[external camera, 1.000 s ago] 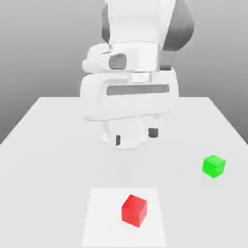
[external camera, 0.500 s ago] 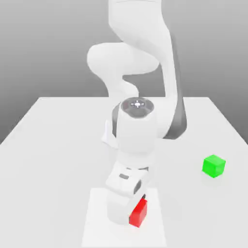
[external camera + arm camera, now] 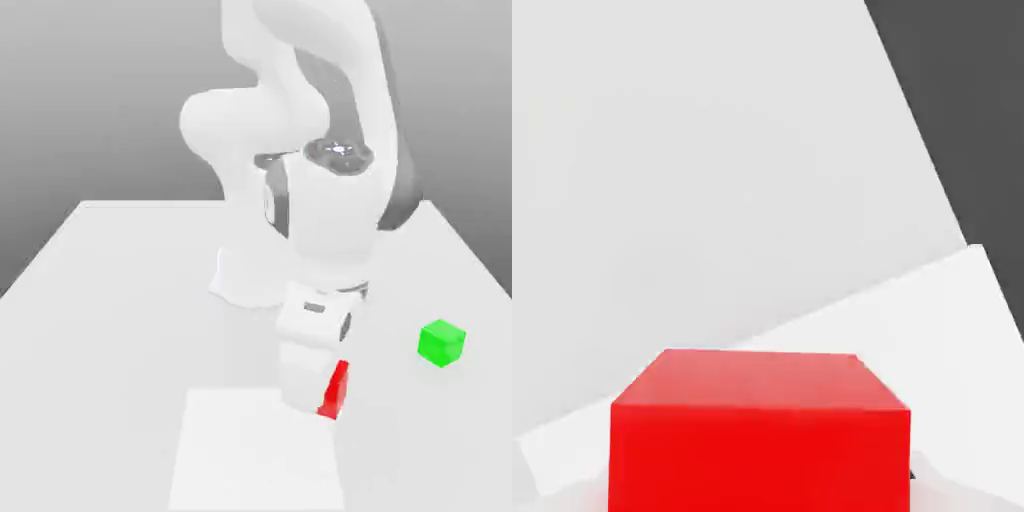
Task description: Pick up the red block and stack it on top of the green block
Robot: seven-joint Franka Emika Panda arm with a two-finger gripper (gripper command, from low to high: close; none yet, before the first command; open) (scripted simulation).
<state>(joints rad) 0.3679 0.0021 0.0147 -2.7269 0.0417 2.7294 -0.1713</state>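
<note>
Red block [image 3: 757,435]: a smooth, bright red cube with plain, flat faces and crisp edges. In the exterior view only a narrow slice of it [image 3: 335,390] shows past my hand; it sits raised off the table, above the far edge of the white mat. From the hand view it looms close, one face and its top in sight.

Green block [image 3: 442,343]: a smaller, glossy bright green cube, equally plain. It rests on the table toward the exterior view's right, well apart from the red block and from my hand.

Table [image 3: 110,330]: a flat, matte, pale grey surface with straight edges.

White mat [image 3: 230,460]: a thin, brighter white rectangle lying flat on the table near the front edge; nothing rests on it.

My arm [image 3: 330,215]: smooth white shells with rounded joints and dark grey bands, bent down over the table.

My gripper [image 3: 318,392]: pointing down, jaws drawn in tight against the red block's sides. I am gripping the red block, and it hangs clear of the mat.
</note>
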